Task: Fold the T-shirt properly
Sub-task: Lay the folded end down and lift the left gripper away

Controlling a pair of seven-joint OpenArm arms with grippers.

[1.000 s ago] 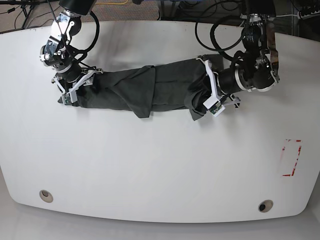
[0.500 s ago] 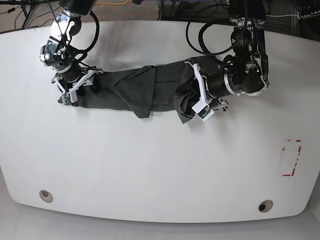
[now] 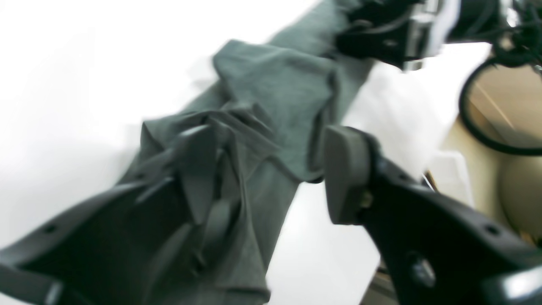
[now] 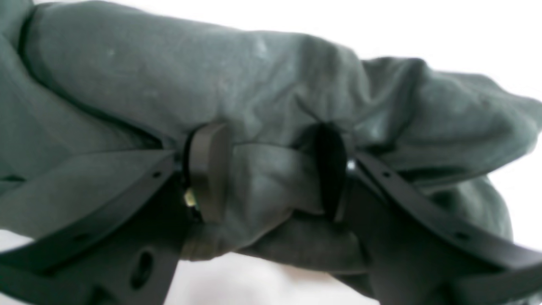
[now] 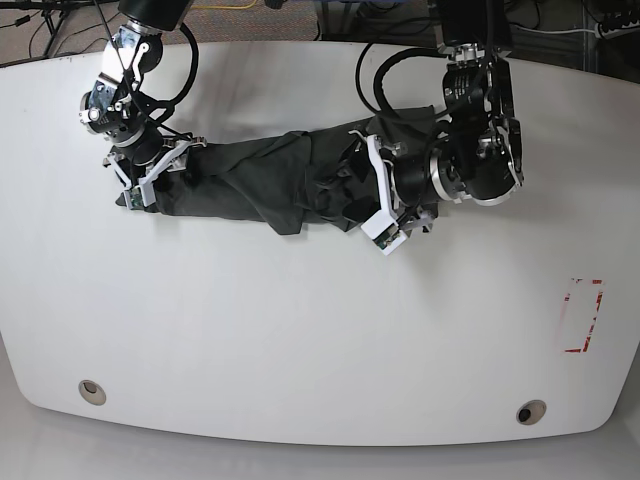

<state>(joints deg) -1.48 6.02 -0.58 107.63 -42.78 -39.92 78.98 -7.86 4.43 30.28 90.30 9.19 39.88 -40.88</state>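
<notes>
The T-shirt (image 5: 270,180), bunched into a long roll, lies across the table (image 5: 300,340) toward twelve o'clock. My right gripper (image 4: 271,173) is clamped on a thick fold at its nine o'clock end, anchoring it. My left gripper (image 3: 271,169) has its jaws apart, one finger (image 3: 345,173) clear of the cloth, the three o'clock end gripped by nothing, presumably for regrasping.

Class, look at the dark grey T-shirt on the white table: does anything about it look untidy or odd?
Yes. The dark charcoal-grey cotton T-shirt lies as a crumpled, rope-like band across the white table, not flat. Its end by the left gripper is bunched into deep creases.
</notes>
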